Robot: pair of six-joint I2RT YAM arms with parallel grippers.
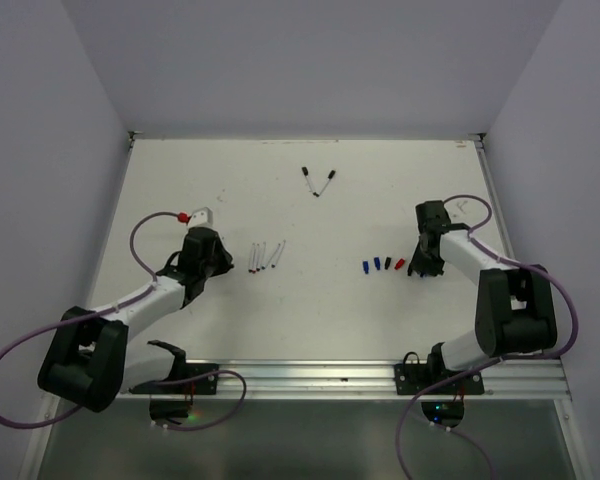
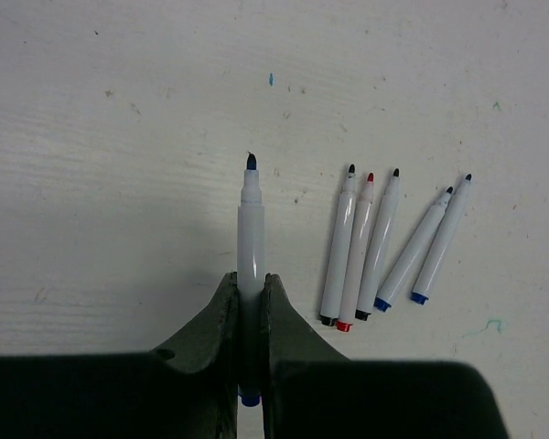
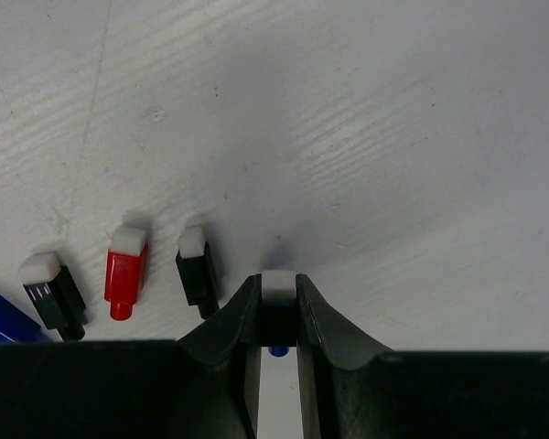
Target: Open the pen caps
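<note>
Left wrist view: my left arm reaches low over the bench (image 2: 119,137), and my left fingers (image 2: 221,315) clamp an uncapped blue pen (image 2: 251,238) whose long axis runs straight ahead, tip pointing away from the wrist. My right fingers (image 3: 233,329) pinch a white-ended cap (image 3: 277,285), just right of the loose pen caps (image 3: 125,274) lying in a row

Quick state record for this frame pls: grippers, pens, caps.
left gripper: shut on uncapped blue pen
right gripper: shut on cap
loose pens: five, uncapped, lying right of the held one
loose caps: row beside the right gripper; black, red, black, blue at frame edge
far pens: two, apart from the rest
</note>
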